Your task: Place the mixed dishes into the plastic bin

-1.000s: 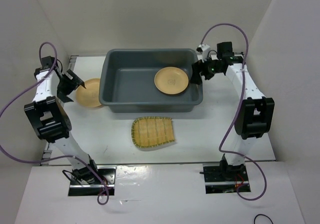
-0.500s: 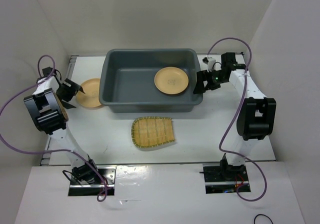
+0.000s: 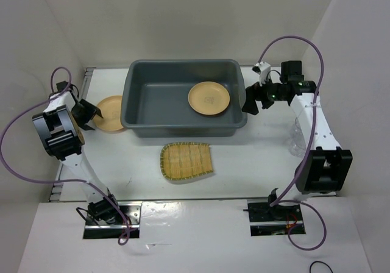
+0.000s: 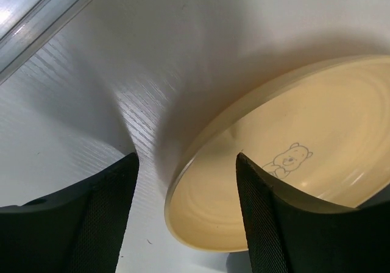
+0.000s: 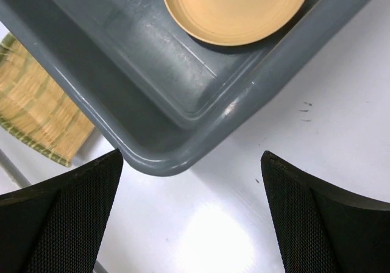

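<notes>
Left of the plastic bin (image 3: 152, 111), hard against its wall, lies the one tan plate (image 3: 109, 113) not yet stowed, and your left gripper (image 4: 186, 221) is at it. Its fingers (image 4: 91, 218) stand apart, gripping nothing. In the wrist view they straddle the plate's left rim: one finger is over the bare table (image 3: 256, 157) outside the rim, the other over the plate's hollow (the little bear print (image 4: 286, 162) shows just beside it). So the plate lies to the right of the fingers, between them and the bin. Being round, it gives you no long axis to line up with; only the rim edge matters. I judge the step in hand to be the pinch on that rim, then a lift rightward over the bin's rolled edge.

Your right gripper (image 5: 192, 224) hovers just off the bin's near right corner, fingers spread wide and holding nothing. The second plate (image 5: 237, 8) already rests inside the bin at its right end. The bamboo tray (image 3: 186, 161) lies on the table on the near side of the bin, well apart from both grippers, with its long axis roughly left to right. It sits about midway between the arms, so either could take it. What may be a clear cup (image 3: 295, 138) shows dimly by the right arm.
</notes>
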Robot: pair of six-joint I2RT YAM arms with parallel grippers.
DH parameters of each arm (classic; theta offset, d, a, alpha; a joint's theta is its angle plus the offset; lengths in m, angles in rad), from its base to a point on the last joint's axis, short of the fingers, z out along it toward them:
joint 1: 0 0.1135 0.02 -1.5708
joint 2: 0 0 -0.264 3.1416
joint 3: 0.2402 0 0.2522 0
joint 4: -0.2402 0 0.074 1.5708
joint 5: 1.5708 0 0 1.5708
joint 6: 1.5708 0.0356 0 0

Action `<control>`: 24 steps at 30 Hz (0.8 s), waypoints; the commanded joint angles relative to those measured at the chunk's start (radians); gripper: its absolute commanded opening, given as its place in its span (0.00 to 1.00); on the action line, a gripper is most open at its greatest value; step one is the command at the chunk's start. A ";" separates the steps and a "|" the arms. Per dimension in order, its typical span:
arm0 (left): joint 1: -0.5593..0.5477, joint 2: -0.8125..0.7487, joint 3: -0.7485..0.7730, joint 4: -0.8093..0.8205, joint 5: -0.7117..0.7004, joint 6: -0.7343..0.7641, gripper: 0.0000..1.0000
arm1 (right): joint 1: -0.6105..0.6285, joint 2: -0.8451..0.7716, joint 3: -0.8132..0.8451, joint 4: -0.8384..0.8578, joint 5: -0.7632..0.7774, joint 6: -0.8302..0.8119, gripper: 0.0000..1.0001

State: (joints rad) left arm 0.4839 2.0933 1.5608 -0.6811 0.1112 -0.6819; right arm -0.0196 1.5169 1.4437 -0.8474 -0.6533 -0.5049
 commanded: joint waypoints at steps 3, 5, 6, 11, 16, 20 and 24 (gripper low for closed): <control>-0.018 0.047 0.062 -0.075 -0.085 0.027 0.74 | -0.005 -0.133 -0.167 0.161 0.111 0.037 0.98; -0.027 0.056 0.082 -0.093 -0.085 0.036 0.75 | -0.005 -0.234 -0.262 0.352 0.298 0.113 0.98; -0.027 0.079 0.109 -0.118 -0.085 0.050 0.75 | 0.004 -0.263 -0.337 0.393 0.343 0.133 0.98; -0.036 0.139 0.209 -0.210 -0.137 0.077 0.77 | 0.014 -0.467 -0.543 0.620 0.469 0.091 0.98; -0.054 0.139 0.209 -0.242 -0.165 0.097 0.72 | 0.109 -0.619 -0.767 0.853 0.586 0.179 0.98; -0.054 0.148 0.231 -0.270 -0.165 0.119 0.67 | 0.171 -0.731 -0.889 0.907 0.624 0.232 0.98; -0.054 0.137 0.209 -0.281 -0.174 0.128 0.50 | 0.182 -0.822 -0.937 0.966 0.641 0.187 0.98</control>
State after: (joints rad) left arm 0.4309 2.2177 1.7702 -0.9142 -0.0254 -0.5800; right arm 0.1486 0.7372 0.5251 -0.0364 -0.0631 -0.3222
